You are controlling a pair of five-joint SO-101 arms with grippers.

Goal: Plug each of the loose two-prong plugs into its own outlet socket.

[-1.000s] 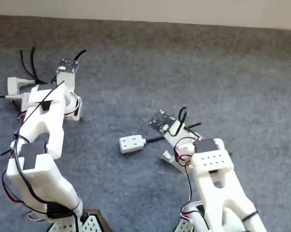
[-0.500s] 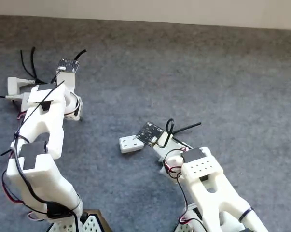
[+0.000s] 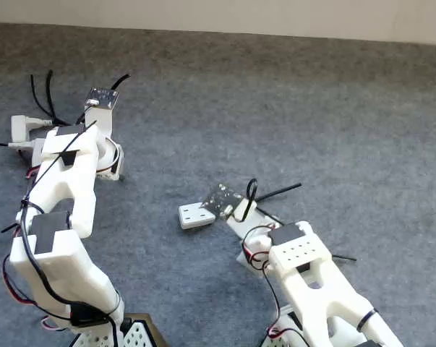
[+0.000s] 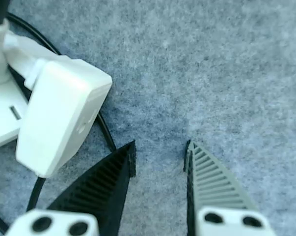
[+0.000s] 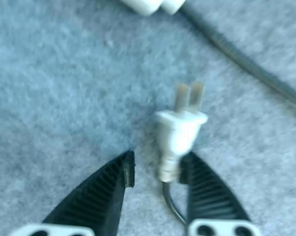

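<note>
Where the plug (image 5: pixel 179 132) lies: flat on the grey worktop (image 3: pixel 333 116), prongs pointing away from the right claw (image 5: pixel 157 160), between its fingers and close against one; contact unclear.
Right claw: spread, gripping nothing, low over the plug.
Socket (image 3: pixel 196 215): in the high view at 7 o'clock of centre, with the right arm's wrist just beside it at 3 o'clock.
Cord (image 5: pixel 246 69): dark, crossing the worktop beyond the plug.
Left claw (image 4: pixel 160 147): spread, empty, over bare worktop.
White block (image 4: pixel 59 123): just beside the left claw, on a black cable (image 4: pixel 106 132); in the high view at 10 o'clock of the socket, well apart.
</note>
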